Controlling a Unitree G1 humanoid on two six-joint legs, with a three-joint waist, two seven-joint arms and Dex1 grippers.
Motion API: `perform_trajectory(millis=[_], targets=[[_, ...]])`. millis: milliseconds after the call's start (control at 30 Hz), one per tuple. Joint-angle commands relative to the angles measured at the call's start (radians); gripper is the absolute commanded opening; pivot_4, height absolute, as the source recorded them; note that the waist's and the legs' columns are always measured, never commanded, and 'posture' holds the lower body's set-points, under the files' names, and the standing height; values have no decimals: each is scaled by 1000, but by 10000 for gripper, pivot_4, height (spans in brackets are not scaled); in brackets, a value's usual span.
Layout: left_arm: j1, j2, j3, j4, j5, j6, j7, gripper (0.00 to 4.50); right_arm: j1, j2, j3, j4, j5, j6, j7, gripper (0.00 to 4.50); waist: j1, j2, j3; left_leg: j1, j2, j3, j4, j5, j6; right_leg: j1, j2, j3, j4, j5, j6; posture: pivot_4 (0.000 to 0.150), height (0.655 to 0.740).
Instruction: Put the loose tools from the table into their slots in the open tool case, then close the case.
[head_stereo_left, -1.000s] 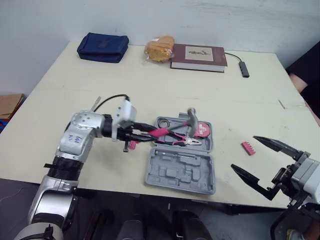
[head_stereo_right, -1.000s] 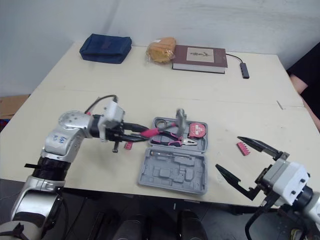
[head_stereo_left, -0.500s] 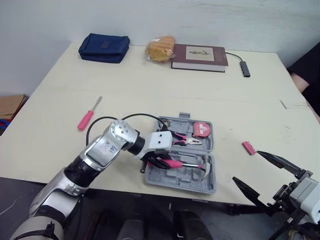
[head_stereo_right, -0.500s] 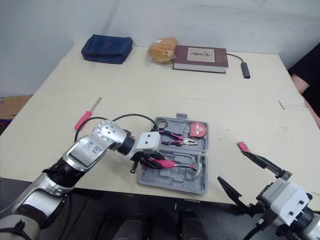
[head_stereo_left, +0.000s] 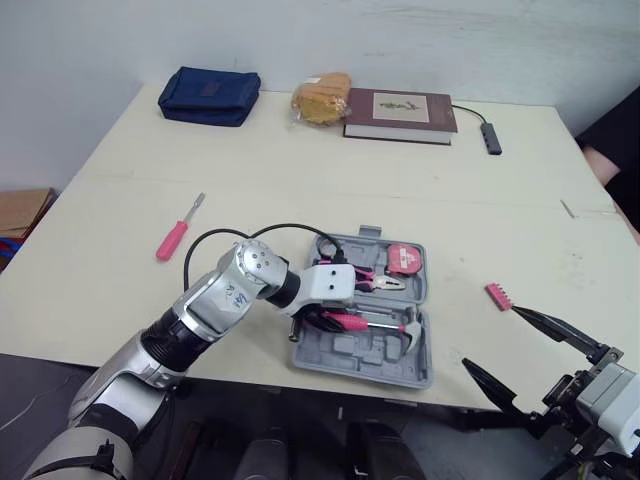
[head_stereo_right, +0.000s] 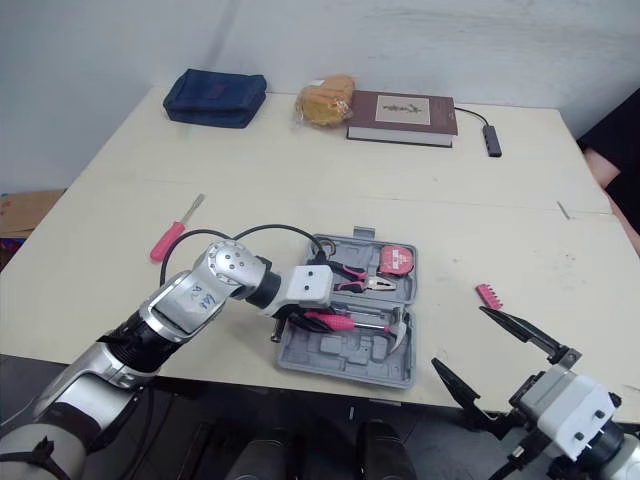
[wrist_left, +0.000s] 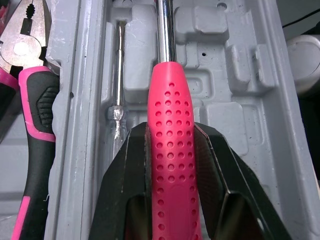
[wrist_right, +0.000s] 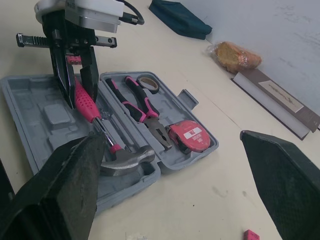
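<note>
The grey tool case (head_stereo_left: 330, 352) lies open near the table's front edge. My left gripper (head_stereo_left: 332, 320) is shut on the pink handle of the hammer (wrist_left: 172, 150), held low over the case's near half. The steel hammer head (head_stereo_left: 410, 328) points to the right. The far half holds pink-handled pliers (head_stereo_left: 366, 281), a red tape measure (head_stereo_left: 404, 258) and a roll of tape (wrist_right: 146, 81). A pink screwdriver (head_stereo_left: 174, 239) lies loose on the table left of the case, and a pink bit holder (head_stereo_left: 497, 296) lies loose to its right. My right gripper (head_stereo_left: 490, 338) is open at the front right edge, holding nothing.
At the back of the table are a navy pouch (head_stereo_left: 208, 95), a bagged bread roll (head_stereo_left: 320, 97), a maroon book (head_stereo_left: 400, 113) and a cabled adapter (head_stereo_left: 488, 137). A person's dark sleeve (head_stereo_left: 612, 130) shows at the far right edge.
My left gripper has carried the hammer from above the pliers down to the case's near half, then shifted it slightly. The right gripper has sunk a little toward the front edge.
</note>
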Motion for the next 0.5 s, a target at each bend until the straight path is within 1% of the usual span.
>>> perform_trajectory(millis=[33, 267, 500], targets=[[-13, -10, -13, -12, 15, -8, -4, 5371, 6, 13, 14, 8, -6, -43, 0, 45000, 1, 0, 0, 0, 0, 0, 0, 0, 0, 0, 0, 0, 0, 0, 0, 1500, 7400], [-10, -34, -40, -7, 59, 5, 26, 5371, 21, 17, 28, 17, -11, -72, -2, 45000, 8, 0, 0, 0, 0, 0, 0, 0, 0, 0, 0, 0, 0, 0, 0, 1500, 7400], [-3, -7, -29, -10, 60, 12, 4, 5371, 26, 19, 41, 31, -19, -93, -2, 45000, 6, 0, 0, 0, 0, 0, 0, 0, 0, 0, 0, 0, 0, 0, 0, 1500, 7400]])
